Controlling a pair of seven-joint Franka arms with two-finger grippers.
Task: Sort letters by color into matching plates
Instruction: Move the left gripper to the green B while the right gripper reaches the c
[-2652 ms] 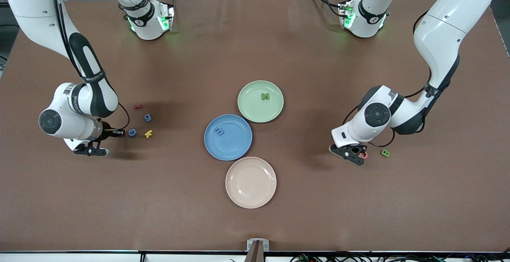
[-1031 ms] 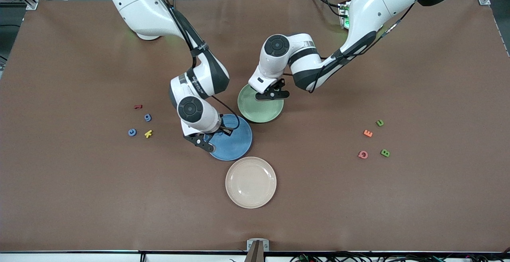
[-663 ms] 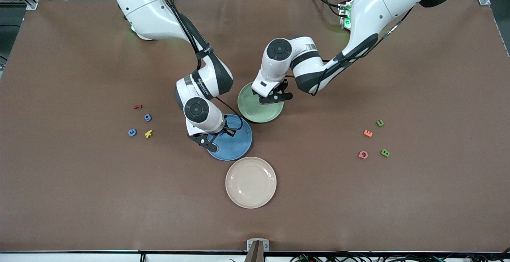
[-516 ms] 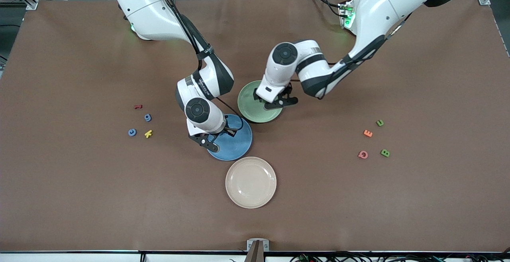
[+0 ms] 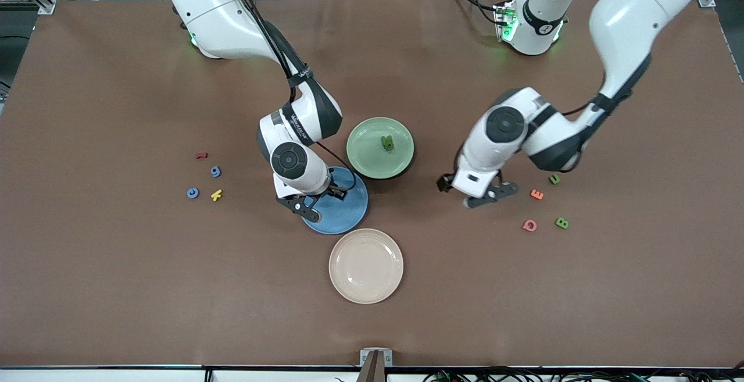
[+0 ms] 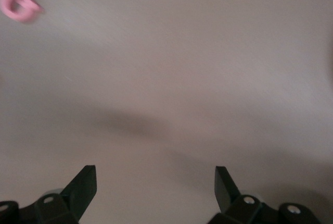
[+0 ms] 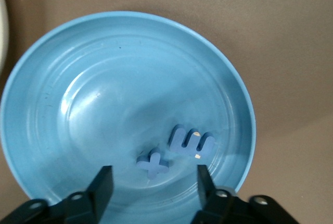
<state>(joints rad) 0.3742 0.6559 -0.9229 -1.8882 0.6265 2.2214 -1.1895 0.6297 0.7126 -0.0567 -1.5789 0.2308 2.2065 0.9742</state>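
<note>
readable letters on the table, such as U, E and B

- A robotics lab, set up as a test bench rather than a lived-in room.
- Two white arms are bolted to the counter (image 5: 116, 289), green status lights glowing at their bases.
- The counter is covered in plain brown sheeting, with aluminium frame posts at its corners.
- Bundled cables (image 5: 511, 375) run along the edge nearest the front camera, beside a small camera mount (image 5: 375, 361).
</note>
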